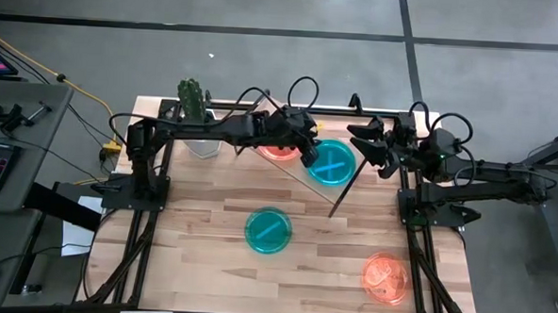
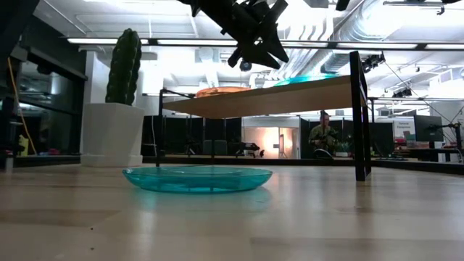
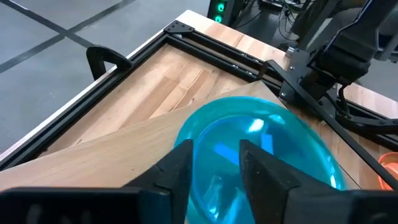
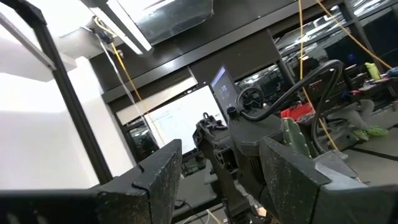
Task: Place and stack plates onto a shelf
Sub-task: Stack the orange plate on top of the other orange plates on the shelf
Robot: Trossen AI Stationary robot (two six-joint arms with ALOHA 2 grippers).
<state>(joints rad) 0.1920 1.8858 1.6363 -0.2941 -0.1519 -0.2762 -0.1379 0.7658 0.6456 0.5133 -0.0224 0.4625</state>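
The left gripper, fingers spread, hovers over the teal plate on the shelf. It should lift straight off, clearing the rim. The right gripper, fingers spread, waits beside the shelf.

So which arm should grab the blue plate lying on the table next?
Probably the left. Its claw is open just above the shelf, nearer the blue plate on the table. The right claw waits at the far edge.
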